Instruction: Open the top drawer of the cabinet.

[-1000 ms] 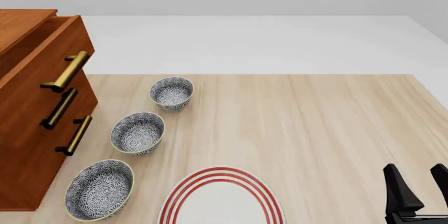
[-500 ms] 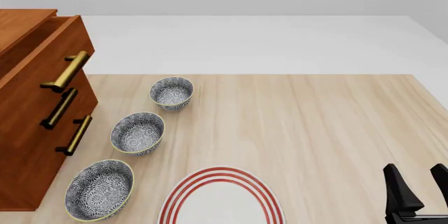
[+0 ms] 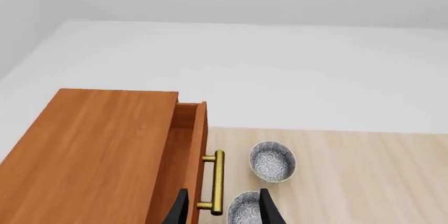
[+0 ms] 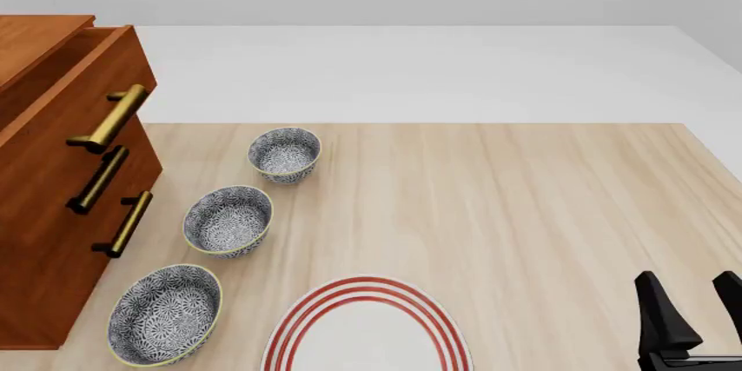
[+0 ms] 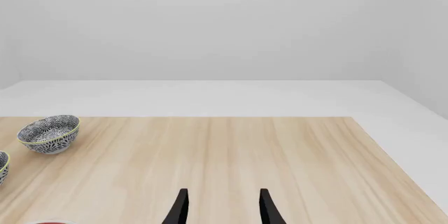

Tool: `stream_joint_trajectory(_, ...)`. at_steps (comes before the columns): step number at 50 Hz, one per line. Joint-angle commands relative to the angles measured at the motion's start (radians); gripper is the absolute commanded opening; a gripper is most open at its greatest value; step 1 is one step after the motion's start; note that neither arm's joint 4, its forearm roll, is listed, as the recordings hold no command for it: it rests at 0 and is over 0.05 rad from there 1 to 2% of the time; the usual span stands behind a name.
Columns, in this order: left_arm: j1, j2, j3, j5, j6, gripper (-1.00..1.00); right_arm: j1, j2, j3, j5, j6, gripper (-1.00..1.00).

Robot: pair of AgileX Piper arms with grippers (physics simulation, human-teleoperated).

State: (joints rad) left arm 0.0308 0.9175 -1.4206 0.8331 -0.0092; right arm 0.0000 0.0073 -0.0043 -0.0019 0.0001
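Observation:
The cabinet (image 4: 41, 267) stands at the table's left edge. Its top drawer (image 4: 69, 76) is pulled out a little beyond the two lower ones, and its brass bar handle (image 4: 110, 117) juts forward. In the left wrist view the cabinet (image 3: 105, 150) shows from above with the top drawer (image 3: 199, 129) slid out and its handle (image 3: 217, 182) in line with my left gripper (image 3: 223, 192), which is open, empty and apart from it. The left gripper is out of the front view. My right gripper (image 4: 696, 301) is open and empty at the near right; it also shows in the right wrist view (image 5: 223, 191).
Three patterned bowls (image 4: 284, 154) (image 4: 228, 219) (image 4: 165, 313) stand in a row beside the cabinet. A white plate with red rings (image 4: 365, 327) lies at the near edge. Light wooden table (image 4: 522, 206).

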Motion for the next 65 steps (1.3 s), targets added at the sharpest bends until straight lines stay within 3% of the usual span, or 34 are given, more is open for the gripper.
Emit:
stream_joint_trajectory(1, 0.016, 0.061, 0.018, -0.024, -0.013, 1.00, 0.000, 0.000, 0.000, 0.000, 0.000, 1.00)
stream_joint_trajectory(43, 0.057, 0.152, 0.144, -0.154, -0.013, 1.00, 0.000, 0.000, 0.000, 0.000, 0.000, 1.00)
stream_joint_trajectory(65, 0.070, 0.191, 0.154, -0.180, 0.006, 1.00, 0.000, 0.000, 0.000, 0.000, 0.000, 1.00)
